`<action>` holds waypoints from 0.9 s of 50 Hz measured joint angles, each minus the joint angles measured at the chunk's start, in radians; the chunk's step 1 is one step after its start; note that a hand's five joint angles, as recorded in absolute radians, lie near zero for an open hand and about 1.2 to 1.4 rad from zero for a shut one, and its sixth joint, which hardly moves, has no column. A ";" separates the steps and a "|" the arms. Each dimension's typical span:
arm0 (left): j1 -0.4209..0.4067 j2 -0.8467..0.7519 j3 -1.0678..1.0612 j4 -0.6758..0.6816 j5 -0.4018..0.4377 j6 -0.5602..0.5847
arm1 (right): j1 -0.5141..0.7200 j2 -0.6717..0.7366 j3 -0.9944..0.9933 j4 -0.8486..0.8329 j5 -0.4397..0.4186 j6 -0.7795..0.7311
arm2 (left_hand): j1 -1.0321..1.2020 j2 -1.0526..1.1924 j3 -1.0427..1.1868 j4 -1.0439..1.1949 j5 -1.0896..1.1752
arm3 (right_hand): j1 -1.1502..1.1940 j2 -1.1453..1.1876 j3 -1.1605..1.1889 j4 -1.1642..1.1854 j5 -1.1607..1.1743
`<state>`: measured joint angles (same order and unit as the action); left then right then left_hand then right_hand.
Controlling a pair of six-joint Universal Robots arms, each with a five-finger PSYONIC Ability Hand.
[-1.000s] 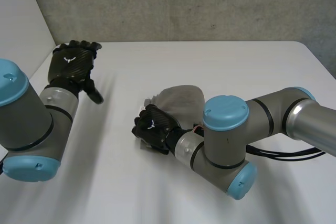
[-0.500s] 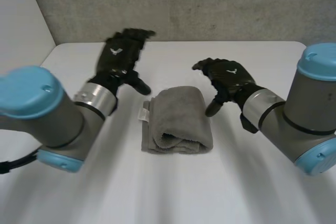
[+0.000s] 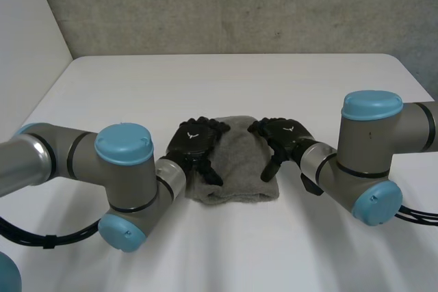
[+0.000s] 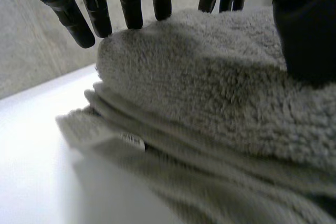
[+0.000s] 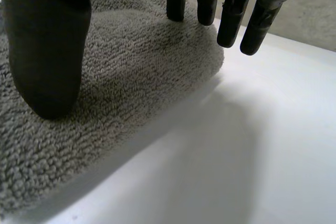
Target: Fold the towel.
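The left hand (image 3: pixel 195 143) is lying palm down on the left side of the towel (image 3: pixel 236 169). Its fingers (image 4: pixel 130 3) are sticking out straight and a little apart. Their tips are reaching to the towel's far rounded edge, and its thumb (image 4: pixel 307 35) is pressing down on the fluffy top. This hand is staying open and is not grabbing anything. The right hand (image 3: pixel 280 135) is lying on the right side of the same towel, facing the left hand. Its fingers (image 5: pixel 231 17) are also pointing out straight, with the tips hanging over the towel's rounded edge. Its thumb (image 5: pixel 47 51) is resting on the soft top. It is open too, with nothing pinched. The 2 hands are sitting close together with a strip of towel showing between them. The towel is grey and fuzzy, and it is lying folded up into 1 thick bundle under both palms. Its layers are showing stacked at the side, and a small white label (image 4: pixel 134 141) is poking out from a lower layer. The bundle is sitting near the middle of the white table (image 3: pixel 226 251). The left arm (image 3: pixel 123 169) and the right arm (image 3: pixel 369 148) are reaching in from either side.
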<state>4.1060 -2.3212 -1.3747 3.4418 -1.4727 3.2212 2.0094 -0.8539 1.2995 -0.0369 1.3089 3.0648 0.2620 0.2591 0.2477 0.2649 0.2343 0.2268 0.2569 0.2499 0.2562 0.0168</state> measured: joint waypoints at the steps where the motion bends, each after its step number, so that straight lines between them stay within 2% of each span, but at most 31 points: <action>1: 0.000 0.001 0.001 -0.007 -0.003 0.003 | 0.001 0.001 -0.004 0.006 0.001 -0.009 | 0.000 0.000 0.000 0.000 0.000 | -0.002 0.000 0.000 0.000 0.000; 8: 0.002 0.064 -0.004 -0.069 -0.027 0.010 | 0.007 -0.071 -0.015 0.044 0.014 -0.084 | 0.000 0.000 0.000 0.000 0.000 | -0.004 0.000 0.000 0.000 0.000; 17: 0.018 0.278 -0.029 -0.125 -0.086 0.000 | -0.009 -0.342 0.042 0.042 0.063 -0.041 | 0.000 0.000 -0.002 0.000 0.000 | -0.004 0.000 0.000 0.000 0.000; 19: 0.032 0.352 -0.038 -0.136 -0.111 0.001 | -0.018 -0.427 0.067 0.041 0.106 -0.019 | 0.000 0.000 -0.002 0.000 -0.001 | -0.004 0.000 0.000 0.000 0.000; 25: 0.092 0.521 -0.066 -0.195 -0.151 0.006 | -0.040 -0.565 0.125 0.047 0.220 0.000 | 0.000 0.000 -0.002 0.000 -0.002 | -0.004 0.000 0.000 0.000 -0.001; 32: 0.139 0.648 -0.122 -0.270 -0.163 0.005 | -0.049 -0.635 0.187 0.055 0.295 -0.038 | 0.000 0.000 -0.002 0.000 -0.002 | -0.004 0.000 0.000 0.000 -0.001; 41: 0.155 0.692 -0.176 -0.279 -0.181 0.001 | -0.054 -0.651 0.216 0.051 0.304 -0.104 | 0.000 0.000 -0.002 0.000 -0.002 | -0.004 0.000 0.000 0.000 -0.001; 45: 0.155 0.691 -0.176 -0.279 -0.181 0.001 | -0.054 -0.650 0.216 0.051 0.304 -0.103 | 0.156 0.158 0.169 0.157 0.183 | -0.003 0.000 0.000 0.000 0.000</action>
<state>4.2610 -1.6298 -1.5508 3.1629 -1.6541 3.2221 1.9558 -1.5043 1.5159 0.0141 1.6129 2.9614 0.4179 0.4167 0.4163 0.4215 0.4175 0.2235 0.2574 0.2500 0.2563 0.0163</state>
